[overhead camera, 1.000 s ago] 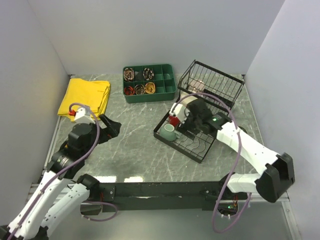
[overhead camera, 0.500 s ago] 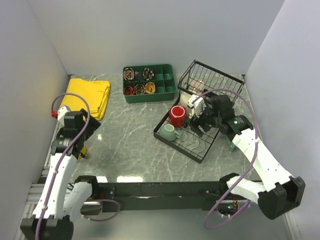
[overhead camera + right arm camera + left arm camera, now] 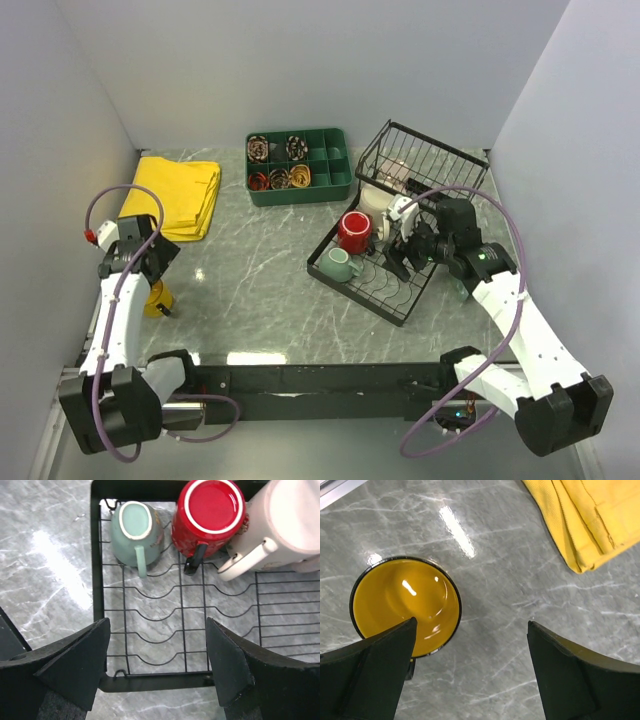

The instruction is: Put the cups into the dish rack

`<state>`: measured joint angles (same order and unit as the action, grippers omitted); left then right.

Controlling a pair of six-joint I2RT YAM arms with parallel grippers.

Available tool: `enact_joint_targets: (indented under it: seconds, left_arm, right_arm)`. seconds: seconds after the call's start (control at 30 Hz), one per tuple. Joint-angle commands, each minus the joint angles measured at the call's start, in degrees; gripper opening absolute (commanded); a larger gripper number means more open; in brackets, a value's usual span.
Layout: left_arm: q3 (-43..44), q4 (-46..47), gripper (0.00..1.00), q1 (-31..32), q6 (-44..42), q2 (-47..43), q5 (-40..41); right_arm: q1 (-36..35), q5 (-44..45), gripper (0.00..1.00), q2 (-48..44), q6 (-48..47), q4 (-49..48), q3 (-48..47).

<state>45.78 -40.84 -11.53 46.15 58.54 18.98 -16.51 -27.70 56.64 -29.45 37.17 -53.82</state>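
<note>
From above, the left claw point(image 3: 150, 268) hangs over the left edge of the tabletop point(image 3: 260, 290). The yellow mug point(image 3: 155, 298) stands just below it, well apart from the dish rack point(image 3: 392, 300) on the right. A folded yellow cloth point(image 3: 172, 195) lies behind the mug, and a green tray point(image 3: 335, 170) sits at the back. In the rack's flat base, the red mug point(image 3: 354, 230) and the light teal mug point(image 3: 338, 264) sit side by side at the left corner. The cream mug point(image 3: 378, 203) is just behind the red one. The right claw point(image 3: 398, 258) hovers over the rack base beside them.

From the left wrist, the left claw point(image 3: 470, 672) is spread wide and holds nothing. The yellow mug point(image 3: 405, 605) stands upright, mouth up, on the tabletop. One finger point(image 3: 370, 675) overlaps its near rim in the view, but whether they touch I cannot tell. The yellow cloth point(image 3: 590, 520) fills the upper right corner.

From the right wrist, the right claw point(image 3: 157, 665) is also wide open and empty above the bare wires of the dish rack point(image 3: 150, 625). The light teal mug point(image 3: 134, 527) sits in the far left corner with its handle pointing toward the camera. The red mug point(image 3: 210, 510) is next to it, bottom up. The cream mug point(image 3: 290, 525) lies against the red one on the right.
</note>
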Motion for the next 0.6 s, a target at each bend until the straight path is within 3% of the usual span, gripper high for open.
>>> enact_joint_targets:
  seconds: [0.0, 0.27, 0.57]
  left_arm:
    - [0.5, 3.5, 0.94, -1.8, -2.0, 2.1, -0.2]
    - [-0.2, 7.9, 0.81, -3.5, -4.1, 9.5, -0.7]
    - [-1.8, 10.0, 0.53, -3.8, -4.0, 13.3, 0.3]
  right_arm:
    - [0.7, -3.0, 0.83, -1.6, 0.6, -2.0, 0.6]
    - [0.8, -4.6, 0.83, -2.2, 0.0, -0.1, -0.8]
    - [0.7, -6.5, 0.84, -2.2, -3.3, 6.5, -5.5]
